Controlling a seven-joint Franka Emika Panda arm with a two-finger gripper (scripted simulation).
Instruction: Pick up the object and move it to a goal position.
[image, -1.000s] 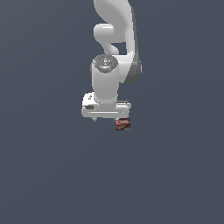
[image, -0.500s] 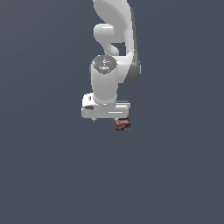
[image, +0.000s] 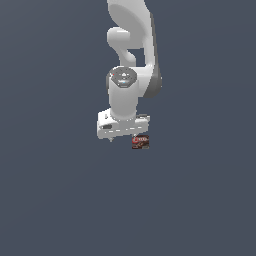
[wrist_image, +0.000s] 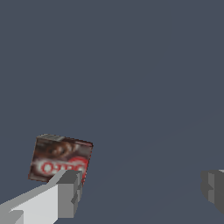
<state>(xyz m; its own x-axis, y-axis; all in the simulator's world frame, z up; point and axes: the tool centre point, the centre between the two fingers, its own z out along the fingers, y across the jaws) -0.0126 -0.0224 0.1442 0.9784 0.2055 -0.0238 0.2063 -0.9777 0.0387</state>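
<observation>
The desk (image: 55, 200) is a plain dark grey-blue surface filling both views, with nothing else on it that shows. Above it the white arm (image: 131, 60) reaches down from the top of the exterior view, its wrist turned so the hand faces the surface.

Over the last second the arm has shifted only a little: the hand sits slightly lower and closer over the box than it did, and the box has not moved. That reads as the tail of the approach, not a lift.

The claw (wrist_image: 140, 192) is spread wide and holds nothing. In the wrist view one finger (wrist_image: 65, 194) stands just in front of the box and the other (wrist_image: 213, 186) is well apart across bare surface, so the box is not between them; it lies off to the side of the first finger.

The object (image: 140, 142), a small dark red and brown box with pale printed marks, lies flat on the desk beneath the edge of the hand toward the exterior view's right.

My judgement is that the claw needs a sideways correction to centre over the box before closing. No goal marker shows.
</observation>
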